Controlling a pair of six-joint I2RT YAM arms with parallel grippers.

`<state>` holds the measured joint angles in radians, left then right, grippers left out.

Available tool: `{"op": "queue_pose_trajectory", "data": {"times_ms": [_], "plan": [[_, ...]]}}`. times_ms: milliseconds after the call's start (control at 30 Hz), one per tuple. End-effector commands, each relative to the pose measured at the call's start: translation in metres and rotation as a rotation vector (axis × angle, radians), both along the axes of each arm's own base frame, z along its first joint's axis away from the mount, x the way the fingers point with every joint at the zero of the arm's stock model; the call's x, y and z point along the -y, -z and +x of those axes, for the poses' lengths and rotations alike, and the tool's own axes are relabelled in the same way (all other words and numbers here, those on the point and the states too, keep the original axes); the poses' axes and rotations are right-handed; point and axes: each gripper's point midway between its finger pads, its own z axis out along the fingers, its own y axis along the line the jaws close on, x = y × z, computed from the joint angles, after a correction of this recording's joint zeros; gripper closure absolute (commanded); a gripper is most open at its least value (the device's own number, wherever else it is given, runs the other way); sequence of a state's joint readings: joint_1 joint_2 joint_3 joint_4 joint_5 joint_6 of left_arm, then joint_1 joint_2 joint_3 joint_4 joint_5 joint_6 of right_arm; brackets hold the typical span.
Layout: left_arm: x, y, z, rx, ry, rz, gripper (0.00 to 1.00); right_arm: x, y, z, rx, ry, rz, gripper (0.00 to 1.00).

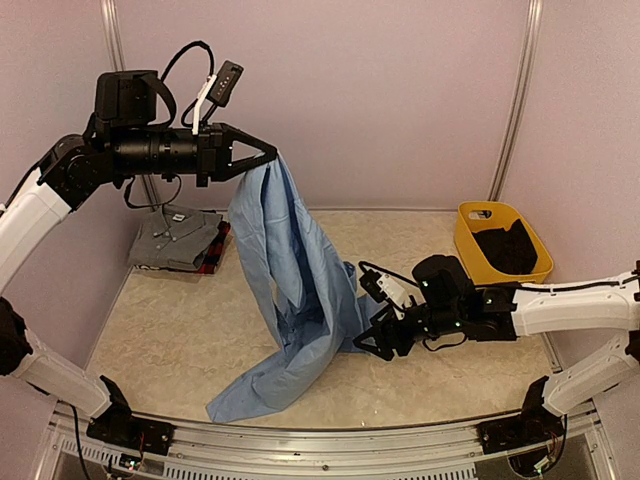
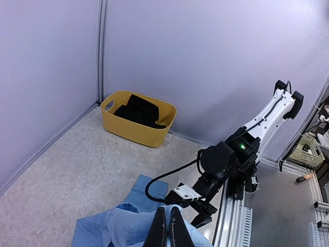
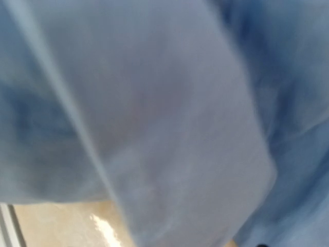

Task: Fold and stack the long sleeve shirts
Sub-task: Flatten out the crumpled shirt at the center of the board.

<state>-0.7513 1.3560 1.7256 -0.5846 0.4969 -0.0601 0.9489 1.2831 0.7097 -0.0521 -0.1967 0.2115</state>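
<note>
The light blue shirt (image 1: 290, 290) hangs from my left gripper (image 1: 272, 156), which is shut on its top edge high above the table; the lower part trails onto the table. In the left wrist view the fingertips (image 2: 161, 218) pinch blue cloth (image 2: 118, 226). My right gripper (image 1: 368, 338) is low at the shirt's right edge, jaws apart, and blue cloth (image 3: 154, 103) fills its wrist view and hides its fingers. From the left wrist camera, the right gripper (image 2: 203, 215) stands open beside the cloth. The grey shirt (image 1: 175, 235) lies folded on the red-and-black plaid shirt (image 1: 215, 257) at back left.
A yellow basket (image 1: 470, 245) holding dark cloth (image 1: 505, 248) stands at the back right, also seen in the left wrist view as the basket (image 2: 136, 131). Purple walls close in the beige table (image 1: 170, 330). A metal rail runs along the near edge.
</note>
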Motion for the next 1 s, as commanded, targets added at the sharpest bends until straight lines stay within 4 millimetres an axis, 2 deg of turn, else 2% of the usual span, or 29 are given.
{"op": "queue_pose_trajectory", "data": {"times_ms": [0,133,300,433,567,700,767,833,867,933,967], "plan": [[-0.002,-0.011,-0.001,0.027,0.007,-0.040,1.00,-0.011,0.019,0.000,-0.003,0.041,-0.053,0.28],[-0.003,-0.010,0.000,0.028,0.004,-0.039,1.00,-0.006,0.033,0.012,0.010,0.112,-0.117,0.34],[-0.006,-0.008,0.000,0.024,0.000,-0.036,1.00,-0.004,0.027,0.024,0.056,0.155,-0.137,0.49],[-0.010,-0.009,0.001,0.026,-0.009,-0.043,1.00,-0.012,0.024,0.025,0.061,0.130,-0.113,0.48],[-0.012,-0.009,0.001,0.025,-0.007,-0.046,1.00,-0.013,0.030,0.025,0.052,0.135,-0.110,0.50],[-0.015,-0.010,0.001,0.027,-0.010,-0.049,1.00,-0.008,0.038,0.028,0.061,0.152,-0.140,0.62],[-0.017,-0.010,0.003,0.027,-0.014,-0.050,1.00,-0.006,0.039,0.031,0.074,0.162,-0.150,0.76],[-0.022,-0.010,0.005,0.026,-0.030,-0.048,1.00,-0.003,0.027,0.037,0.103,0.183,-0.140,0.94],[-0.025,-0.010,0.008,0.025,-0.043,-0.046,1.00,0.001,0.019,0.040,0.116,0.198,-0.145,1.00],[-0.036,-0.015,0.012,0.033,-0.083,-0.046,1.00,0.015,-0.008,0.046,0.149,0.240,-0.170,1.00],[-0.043,-0.021,0.013,0.044,-0.109,-0.049,1.00,0.025,-0.029,0.050,0.182,0.271,-0.182,1.00]]}}
